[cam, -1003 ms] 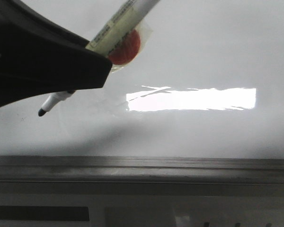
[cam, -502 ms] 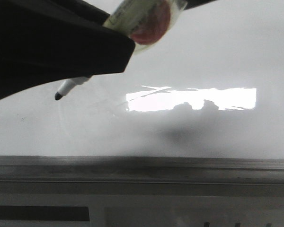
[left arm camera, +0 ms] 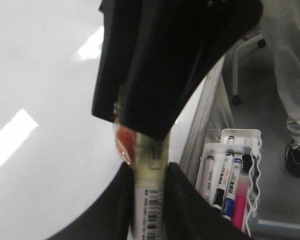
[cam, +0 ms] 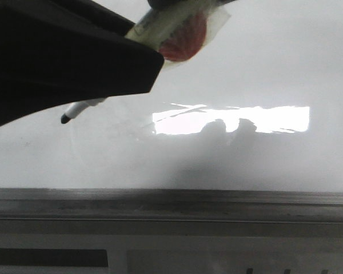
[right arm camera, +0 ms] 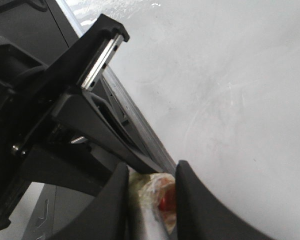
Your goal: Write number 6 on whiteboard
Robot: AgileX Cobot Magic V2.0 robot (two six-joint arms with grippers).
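gripping a marker (cam: 160, 25), left end effector (left arm camera: 149, 172), tip over whiteboard (cam: 246, 68)

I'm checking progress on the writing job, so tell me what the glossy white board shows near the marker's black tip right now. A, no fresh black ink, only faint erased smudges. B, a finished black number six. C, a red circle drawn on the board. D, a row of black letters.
A: in the front view the glossy white whiteboard around the marker's black tip carries only faint erased smudges and glare, no black stroke.

marker (cam: 160, 25) carried right and up, tip (cam: 64, 119) since dipped slightly left
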